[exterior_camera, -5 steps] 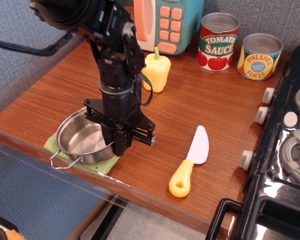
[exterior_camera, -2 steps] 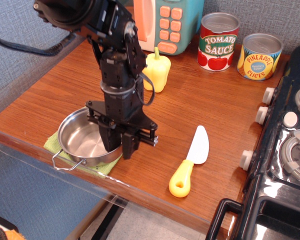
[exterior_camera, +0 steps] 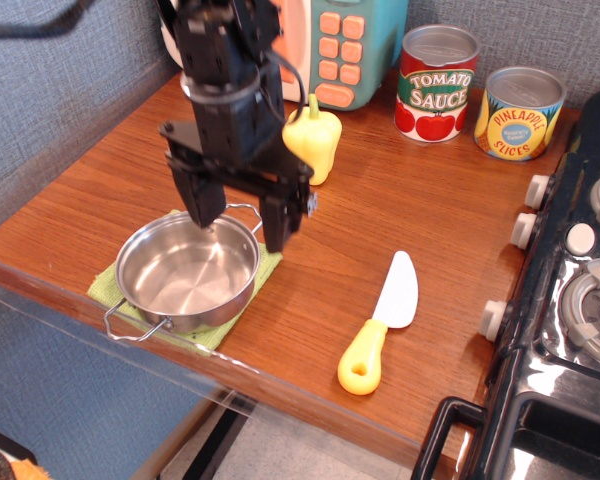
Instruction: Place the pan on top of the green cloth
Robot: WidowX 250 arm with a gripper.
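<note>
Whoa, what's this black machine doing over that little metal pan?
A robot arm has set a small steel pan onto a green cloth near the front edge of a wooden counter. The pan now sits on the cloth. The arm's end effector hangs open just above the pan's far rim, holding nothing. A toy knife, a yellow pepper and two cans sit untouched nearby.

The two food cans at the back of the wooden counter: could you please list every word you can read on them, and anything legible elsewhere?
"TOMATO SAUCE": red-labelled tin can.
"PINEAPPLE SLICES": yellow-labelled tin can.
Teal toy microwave keypad: orange buttons, no readable marks.
Black stove knobs: no readable marks.
</note>
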